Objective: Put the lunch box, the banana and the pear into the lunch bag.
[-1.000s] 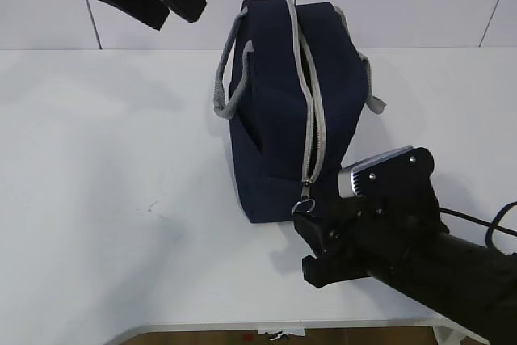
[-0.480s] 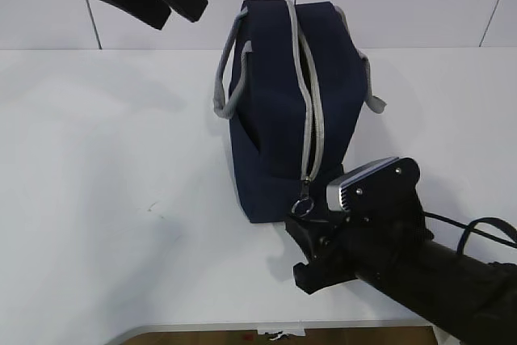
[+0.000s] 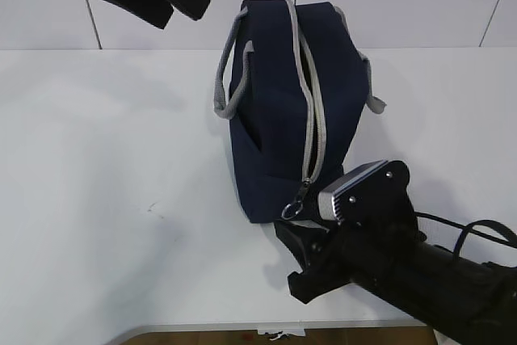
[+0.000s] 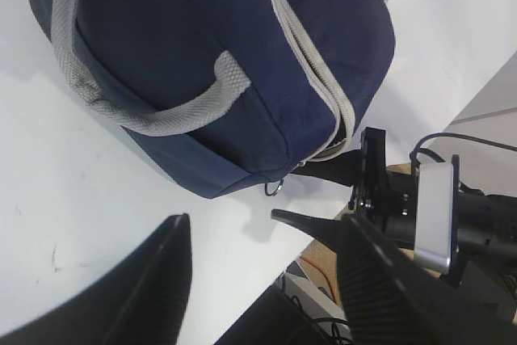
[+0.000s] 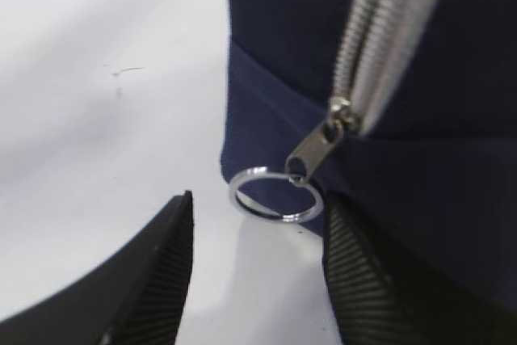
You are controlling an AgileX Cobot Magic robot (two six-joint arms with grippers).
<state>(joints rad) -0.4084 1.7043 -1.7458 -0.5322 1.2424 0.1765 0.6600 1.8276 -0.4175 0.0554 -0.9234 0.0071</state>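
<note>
R tool [image 5: 254, 280] spread, empty, jaws either side of ring pull [image 5: 275, 193]; L tool [image 4: 262, 280] spread, empty.

The lunch bag [image 3: 283, 111] is navy blue, with a grey zipper strip [image 3: 311, 111] and grey webbing handles [image 3: 229, 66]. Its ring pull [image 5: 273, 193] is shiny silver. The table [image 3: 105, 159] is plain white. Both grippers are black.

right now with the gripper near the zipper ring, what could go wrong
The ring pull is thin and lies between the open right gripper fingers; closing could miss it or pinch fabric. The lunch bag stands unheld, the left gripper up and away, so tugging the zipper might drag or tip it.
</note>
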